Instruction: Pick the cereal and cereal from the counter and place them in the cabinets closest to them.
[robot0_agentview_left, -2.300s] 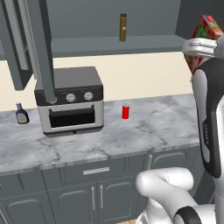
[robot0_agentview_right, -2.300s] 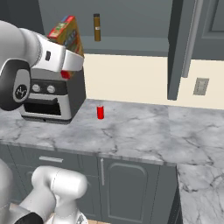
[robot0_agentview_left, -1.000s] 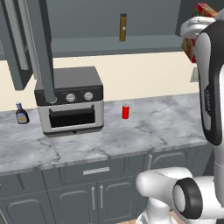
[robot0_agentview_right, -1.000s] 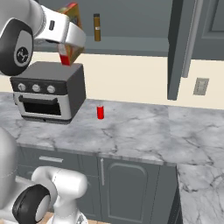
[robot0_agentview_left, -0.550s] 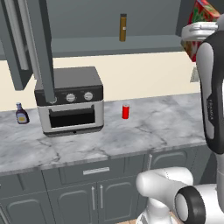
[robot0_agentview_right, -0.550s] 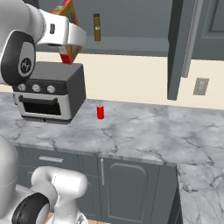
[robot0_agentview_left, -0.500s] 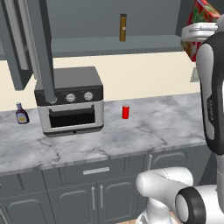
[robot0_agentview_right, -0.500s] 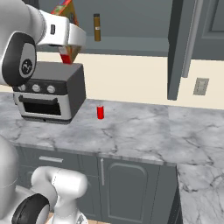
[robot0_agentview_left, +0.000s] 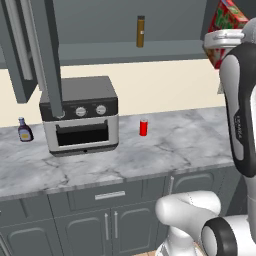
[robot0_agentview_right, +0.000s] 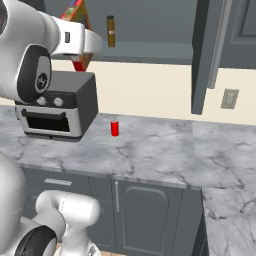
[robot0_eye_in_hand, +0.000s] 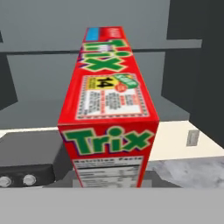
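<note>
A cereal box (robot0_agentview_right: 76, 11) (tilted) sits high before the open cabinet (robot0_agentview_right: 150, 52), above the toaster oven (robot0_agentview_right: 59, 106).

We read "Trix" in green letters twice on the red cereal box (robot0_eye_in_hand: 109, 113): once on the near end panel at six o'clock, again toward twelve o'clock on its long side, where a yellow panel carries the number "14". Smaller print stays illegible.

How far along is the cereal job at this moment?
Done: the cabinet door stands open and nothing is shelved yet apart from a brown bottle. In hand: the fingers are shut on the Trix box, raised to about shelf height. Left: set it on the shelf and release; a second cereal box isn't visible here.
</note>
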